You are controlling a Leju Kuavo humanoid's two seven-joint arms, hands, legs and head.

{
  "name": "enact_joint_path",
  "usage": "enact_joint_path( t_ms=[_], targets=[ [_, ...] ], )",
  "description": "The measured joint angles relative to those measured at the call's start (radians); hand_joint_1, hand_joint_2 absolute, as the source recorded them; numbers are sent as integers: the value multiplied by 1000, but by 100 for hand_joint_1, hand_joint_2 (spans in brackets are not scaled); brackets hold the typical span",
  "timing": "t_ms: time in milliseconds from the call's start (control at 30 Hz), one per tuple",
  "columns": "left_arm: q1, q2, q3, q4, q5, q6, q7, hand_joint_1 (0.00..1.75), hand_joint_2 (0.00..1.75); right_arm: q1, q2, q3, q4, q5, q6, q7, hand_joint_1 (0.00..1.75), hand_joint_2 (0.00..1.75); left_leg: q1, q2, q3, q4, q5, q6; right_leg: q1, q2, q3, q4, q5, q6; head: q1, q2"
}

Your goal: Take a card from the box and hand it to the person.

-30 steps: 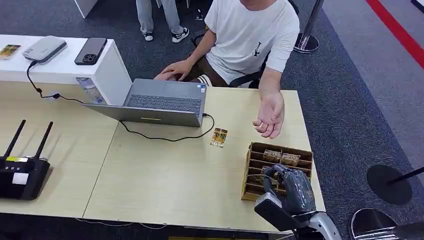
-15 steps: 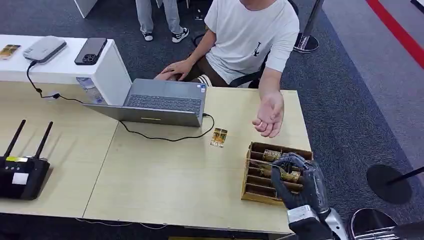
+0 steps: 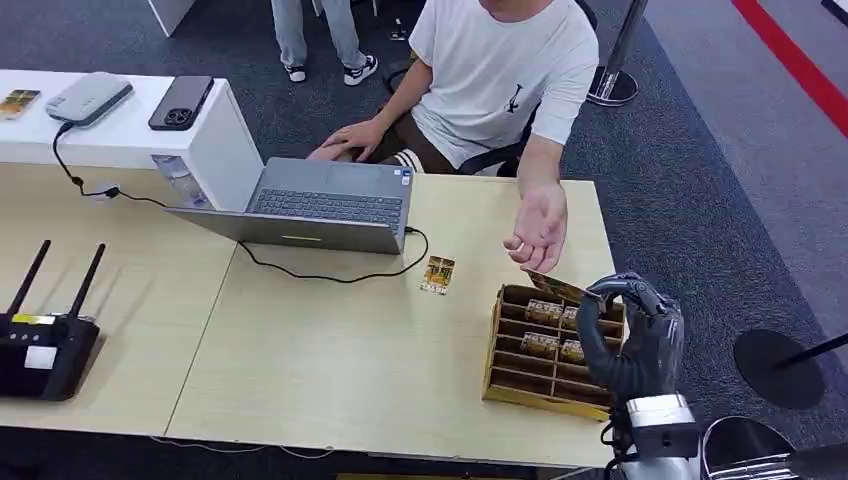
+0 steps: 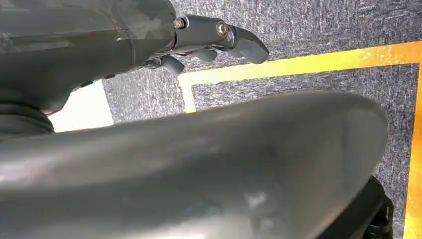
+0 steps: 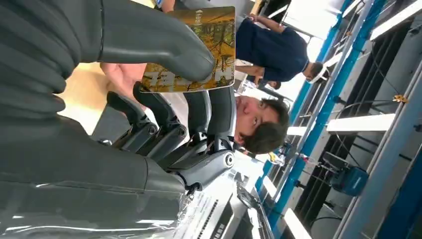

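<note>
So the right hand (image 3: 632,340) is up above the far right end of the box (image 3: 520,365), with its fingers (image 3: 598,325) pinching a card (image 3: 560,288) against the thumb. The card sits tilted in the air over the box's back edge, just below the person's open palm (image 3: 540,232), which hangs over the bench (image 3: 330,350) with nothing in it. In the right wrist view you can see the card (image 5: 199,50) clearly, a yellowish printed thing, clamped under the thick thumb with the darker fingers (image 5: 169,117) curled behind it.

The box is a brown slotted cardboard holder near the right front corner of the bench, and a few more cards still sit in its slots. Another loose card (image 3: 438,274) lies flat on the bench between the box and the laptop (image 3: 320,205). The laptop's black cable (image 3: 330,272) loops across the bench toward that loose card, well clear of the hand. A black router (image 3: 45,345) with two antennas sits way over on the left edge.

The left hand (image 4: 219,40) hangs over grey carpet with yellow floor lines, holding nothing, fingers loosely apart.
</note>
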Motion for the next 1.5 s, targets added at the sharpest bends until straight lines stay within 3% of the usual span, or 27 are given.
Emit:
enact_joint_path(
  t_ms=[1333,1500],
  targets=[
    [-1,0,-1,0,6,2,1,0,0,-4,3,-1,33,-11,-13,8,162,175,0,0,0,0,0,0,0,0,0,0,0,0,0,0],
    [-3,0,-15,0,6,0,4,0,0,-54,12,-2,90,54,-112,20,162,175,0,1,0,0,0,0,0,1,0,0,0,0,0,0]
  ],
)
